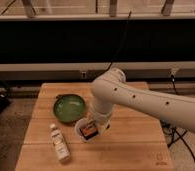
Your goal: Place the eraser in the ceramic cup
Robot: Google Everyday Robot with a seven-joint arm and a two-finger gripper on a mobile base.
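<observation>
A: Over the wooden surface point(131, 145), front-left of centre, the white arm point(141, 100) bends down from the right and ends at the claw point(92, 131). Position of claw?

B: Directly above the ceramic cup point(82, 133), at its mouth. The arm's wrist covers the cup's right side, so only the left part of the rim is visible.

A: Claw state?

B: Clamped on the eraser point(89, 130). Dark block with orange-red patches, held between the fingers.

A: Eraser location relative to the cup?

B: Within the outline of the rim as seen from this camera. Whether it sits inside the cup or just above the opening, cannot tell.

A: Other items on the surface?

B: Green bowl point(69, 108), behind and to the left of the cup, just beside it; touching or not, cannot tell. White bottle point(59, 144) lying on its side near the front-left, cap end pointing toward the back, apart from the cup.

A: Surroundings?

B: Dark wall with a pale horizontal rail point(51, 66) behind the surface. Black cable point(122, 42) hanging down above the arm. More cables point(178, 140) on the floor at the right.
</observation>
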